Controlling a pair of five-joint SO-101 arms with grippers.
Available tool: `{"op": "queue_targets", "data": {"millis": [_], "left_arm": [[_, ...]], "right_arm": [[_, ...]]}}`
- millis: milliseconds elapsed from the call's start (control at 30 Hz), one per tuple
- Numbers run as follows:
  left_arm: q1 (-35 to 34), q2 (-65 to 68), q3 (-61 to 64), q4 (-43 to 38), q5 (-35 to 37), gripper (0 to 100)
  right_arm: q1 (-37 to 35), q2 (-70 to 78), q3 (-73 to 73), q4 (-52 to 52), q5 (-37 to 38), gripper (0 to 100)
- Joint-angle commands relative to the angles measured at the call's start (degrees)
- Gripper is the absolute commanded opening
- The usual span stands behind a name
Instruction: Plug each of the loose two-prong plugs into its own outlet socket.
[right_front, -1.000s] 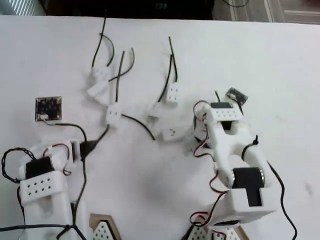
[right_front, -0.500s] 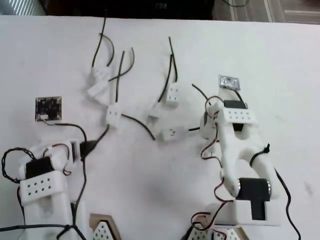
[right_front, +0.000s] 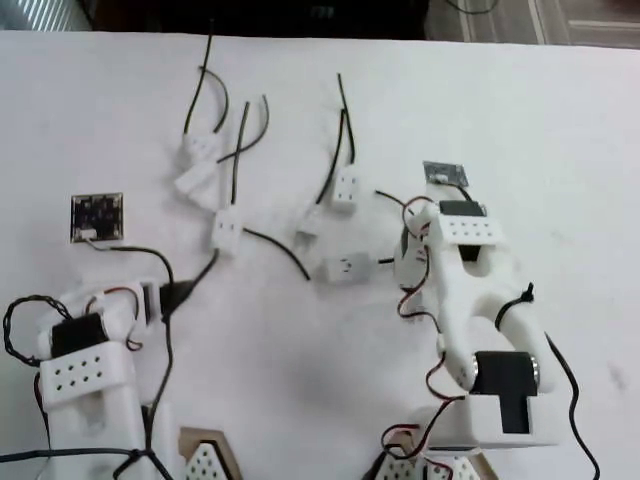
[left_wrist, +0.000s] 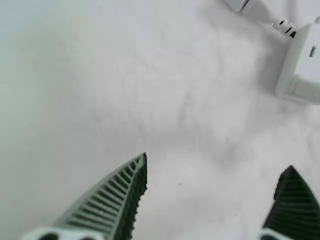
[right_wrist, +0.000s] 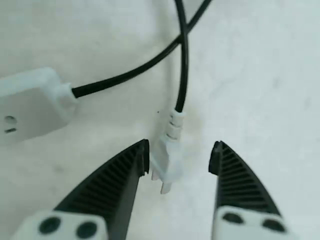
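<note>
White two-prong plug flanked by the right tool, spread apart, left tool also spread above the table.

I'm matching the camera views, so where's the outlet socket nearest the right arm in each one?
High view: outlet socket mid-table, beside the right arm.
Right wrist view: to one side of the open right tool, untouched.
Left wrist view: a white block at the edge; cannot tell if it matches.
Shared landmark: the socket's black cable.

table: white | small dark board: mounted on the arm above it
</note>
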Motion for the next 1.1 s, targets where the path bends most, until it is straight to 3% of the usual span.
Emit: {"op": "queue_targets", "data": {"millis": [0,200,600,800,1067], "left_arm": [[0.7,-1.3,-0.3,-1.1,-0.5,38],[0.7,-1.3,-0.3,-1.1,-0.5,38],[0.7,-1.3,-0.3,-1.1,-0.5,38],[0.7,-1.3,-0.3,-1.1,-0.5,38],[0.7,-1.3,-0.3,-1.1,-0.5,38]], "right_arm": [[0.7,0.0,-2.3,0.7,0.5,19.1],[-2.1,5.3,-2.9,0.5,0.0,19.0],[-0.6,7.3,-9.6,5.9,0.0,18.9],[-0.6,7.4,-9.9,6.5,0.4,7.1],[-0.6,10.2,-10.1,6.5,0.4,8.3]]}}
